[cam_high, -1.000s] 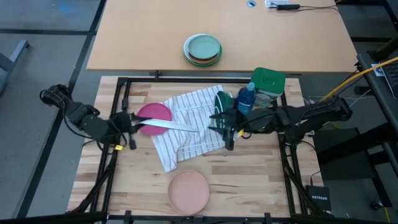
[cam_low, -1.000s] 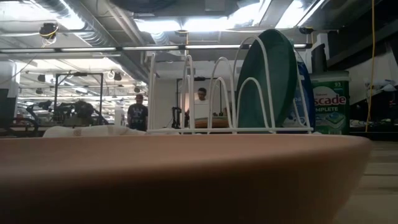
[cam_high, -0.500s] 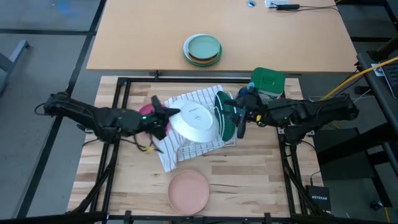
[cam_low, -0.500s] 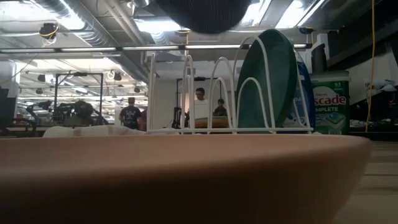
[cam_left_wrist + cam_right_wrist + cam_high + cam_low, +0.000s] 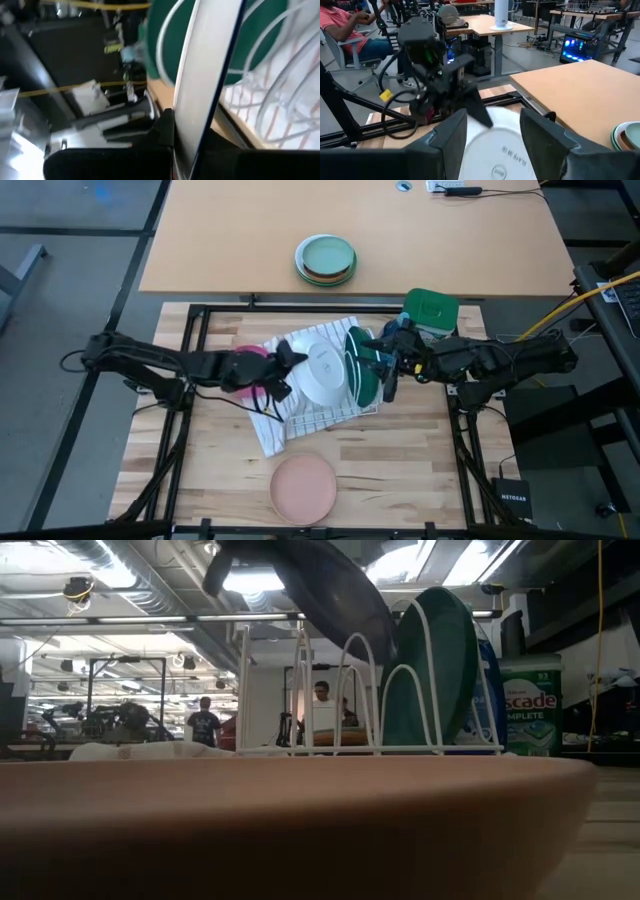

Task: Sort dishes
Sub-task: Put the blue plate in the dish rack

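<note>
Even overhead light, soft shadows, blur up close

The high view is evenly lit from above — the wooden table [image 5: 390, 470] casts little shadow and shows no glare. In the low view, ceiling lights [image 5: 250, 578] burn bright behind the wire rack [image 5: 340, 690], leaving the held plate [image 5: 320, 590] a dark silhouette, while the salmon-pink plate [image 5: 290, 825] fills the foreground out of focus. The left wrist view is smeared with motion blur, the plate's rim [image 5: 210, 75] soft-edged. The right wrist view is bright — its own fingers [image 5: 542, 137] are blurred, and a blue-lit screen [image 5: 577, 47] glows behind.
</note>
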### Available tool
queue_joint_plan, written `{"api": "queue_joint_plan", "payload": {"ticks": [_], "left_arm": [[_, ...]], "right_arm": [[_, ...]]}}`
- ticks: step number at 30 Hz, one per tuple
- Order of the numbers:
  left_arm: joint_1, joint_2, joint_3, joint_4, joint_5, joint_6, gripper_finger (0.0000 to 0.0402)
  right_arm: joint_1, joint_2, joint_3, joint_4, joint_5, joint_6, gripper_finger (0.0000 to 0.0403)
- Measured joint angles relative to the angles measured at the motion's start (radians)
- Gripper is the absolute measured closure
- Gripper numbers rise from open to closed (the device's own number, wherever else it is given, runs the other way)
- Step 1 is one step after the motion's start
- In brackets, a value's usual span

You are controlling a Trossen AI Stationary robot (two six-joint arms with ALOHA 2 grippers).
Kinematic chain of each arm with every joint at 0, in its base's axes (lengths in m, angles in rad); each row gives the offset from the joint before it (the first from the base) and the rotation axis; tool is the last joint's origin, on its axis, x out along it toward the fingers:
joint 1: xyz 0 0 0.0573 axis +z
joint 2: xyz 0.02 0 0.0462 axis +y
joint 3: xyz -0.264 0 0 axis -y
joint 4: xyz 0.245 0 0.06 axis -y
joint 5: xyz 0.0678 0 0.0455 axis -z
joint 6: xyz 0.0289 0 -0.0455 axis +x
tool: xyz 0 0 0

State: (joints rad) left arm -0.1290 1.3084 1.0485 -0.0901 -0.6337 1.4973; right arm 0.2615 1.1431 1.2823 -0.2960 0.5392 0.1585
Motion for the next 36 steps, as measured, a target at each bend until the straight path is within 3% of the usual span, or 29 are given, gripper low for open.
{"api": "queue_joint_plan", "payload": {"ticks": [12,26,36], "left_arm": [[0.084,0.155,0.005,0.057,0.146,0.070,0.0401],[0.103,0.190,0.001,0.136,0.164,0.171,0.0367],[0.103,0.188,0.000,0.135,0.160,0.155,0.0387]], "right_arm": [[0.000,0.000,0.000,-0.054,0.000,0.001,0.0217],[0.000,0.048,-0.002,-0.073,-0.008,-0.005,0.0217],[0.000,0.104,-0.001,-0.073,-0.008,-0.005,0.0217]]}}
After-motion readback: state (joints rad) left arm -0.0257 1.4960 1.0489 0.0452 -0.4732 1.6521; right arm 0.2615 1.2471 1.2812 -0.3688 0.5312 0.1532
